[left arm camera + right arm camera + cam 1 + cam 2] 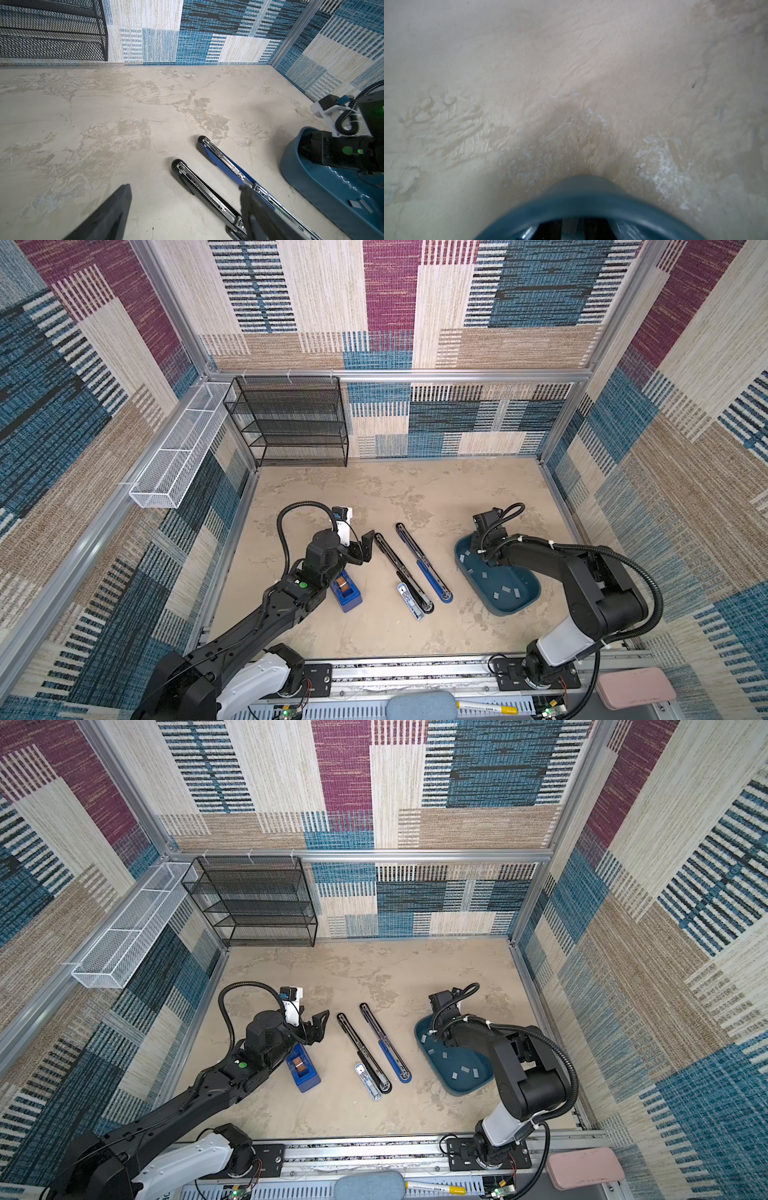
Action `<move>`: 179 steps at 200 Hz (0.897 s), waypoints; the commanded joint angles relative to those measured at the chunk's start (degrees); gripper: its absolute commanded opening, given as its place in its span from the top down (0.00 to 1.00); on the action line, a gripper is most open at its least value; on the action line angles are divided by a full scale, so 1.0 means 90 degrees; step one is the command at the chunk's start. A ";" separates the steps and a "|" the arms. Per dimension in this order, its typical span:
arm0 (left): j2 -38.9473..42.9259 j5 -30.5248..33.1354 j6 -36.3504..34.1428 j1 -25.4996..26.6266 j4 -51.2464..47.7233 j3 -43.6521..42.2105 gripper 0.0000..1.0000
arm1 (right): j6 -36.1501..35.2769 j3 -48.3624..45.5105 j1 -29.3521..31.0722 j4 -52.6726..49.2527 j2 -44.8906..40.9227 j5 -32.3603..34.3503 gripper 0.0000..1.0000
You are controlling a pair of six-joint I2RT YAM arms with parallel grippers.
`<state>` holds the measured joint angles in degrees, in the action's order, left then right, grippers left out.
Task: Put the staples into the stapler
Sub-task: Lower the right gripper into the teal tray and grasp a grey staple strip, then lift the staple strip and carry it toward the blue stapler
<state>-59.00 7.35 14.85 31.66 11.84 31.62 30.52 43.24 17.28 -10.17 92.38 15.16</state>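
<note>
right gripper (572,229) down in blue tray (519,608), can't tell its grip; left gripper (360,551) wide open, empty. staples (506,589) by the right one: light, slick, snap-prone imo, pinch long sides.

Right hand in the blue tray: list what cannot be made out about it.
- Right hand, right wrist view: blurred, cut off by the bottom edge; open or shut, cannot tell.
- Both top views: its own wrist covers the fingertips over the blue tray.
- Staples: whether one is gripped is hidden.
</note>
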 commanded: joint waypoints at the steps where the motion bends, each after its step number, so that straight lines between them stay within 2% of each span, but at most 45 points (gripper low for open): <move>1: 0.0007 0.0053 0.0059 -0.0002 0.0194 0.0042 0.15 | -0.0051 -0.0066 0.0008 -0.0513 0.0012 -0.0744 0.82; 62: 0.0062 0.0007 0.0095 -0.0002 0.0208 0.0022 0.15 | -0.0012 -0.0319 0.0021 -0.0801 -0.0423 -0.0815 0.84; 105: 0.0049 0.0027 0.0078 -0.0002 0.0204 0.0022 0.15 | -0.0170 -0.0190 0.0017 -0.0855 -0.0847 -0.0374 0.84; 179: 0.0011 0.0024 0.0078 -0.0007 0.0218 0.0022 0.15 | -0.0320 -0.0288 0.0019 -0.0770 -0.1695 -0.0231 0.82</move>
<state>-58.81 7.35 14.85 31.66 11.84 31.62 28.32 41.15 17.39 -17.82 78.94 12.19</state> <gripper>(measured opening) 0.853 0.185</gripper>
